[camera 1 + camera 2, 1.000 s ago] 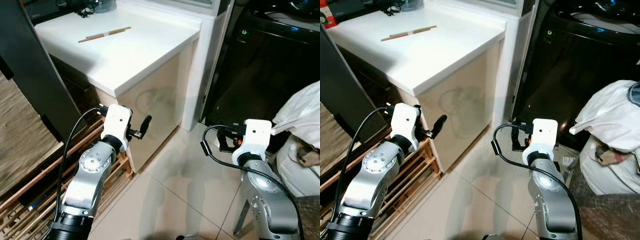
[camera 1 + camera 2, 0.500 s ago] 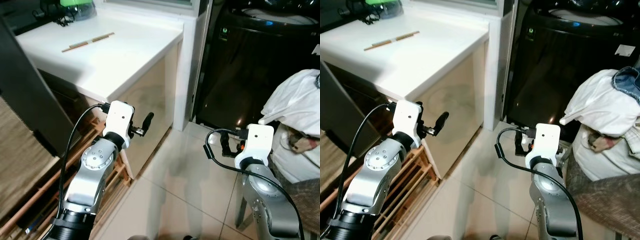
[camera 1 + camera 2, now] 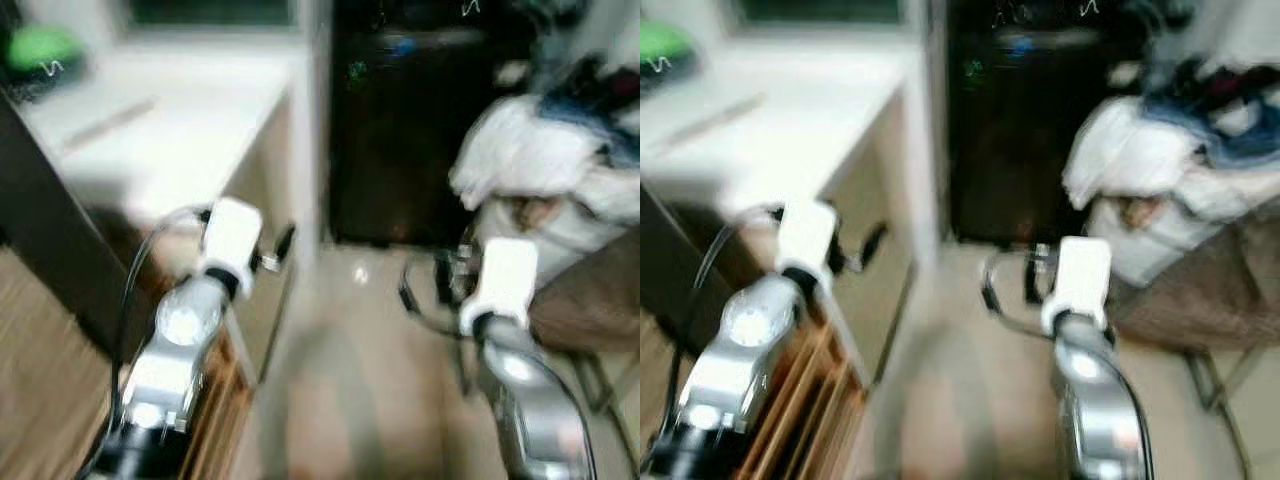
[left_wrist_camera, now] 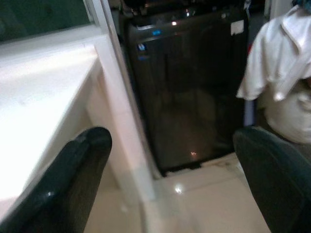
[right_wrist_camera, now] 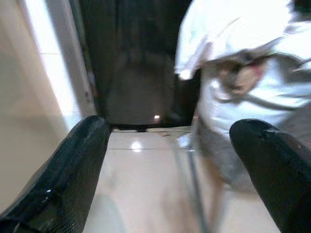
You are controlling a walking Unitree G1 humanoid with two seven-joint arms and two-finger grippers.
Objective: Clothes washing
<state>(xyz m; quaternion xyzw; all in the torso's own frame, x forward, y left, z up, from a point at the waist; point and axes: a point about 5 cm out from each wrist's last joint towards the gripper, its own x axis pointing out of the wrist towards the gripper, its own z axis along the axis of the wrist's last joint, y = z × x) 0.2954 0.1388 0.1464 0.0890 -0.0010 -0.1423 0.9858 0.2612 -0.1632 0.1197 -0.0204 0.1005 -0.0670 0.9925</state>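
Note:
The head views are blurred by motion. A black washing machine stands ahead, past the tiled floor. To its right, a pile of white and blue clothes is heaped on a brown seat. My left gripper is held out beside the white counter, and its wrist view shows the fingers spread wide and open, with the washing machine between them. My right gripper hangs low in front of the clothes. It is open too, with the clothes beyond its fingers. Neither gripper holds anything.
A white counter with a green object on it stands at the left, and a white pillar sits at its corner. A wooden rack lies below it. A dark panel stands at the far left. The seat's metal legs stand at the right.
The whole view has swung right and blurred, so the camera moved. The washing machine and clothes pile now sit nearer the centre. Both arms have moved and turned too, grippers open.

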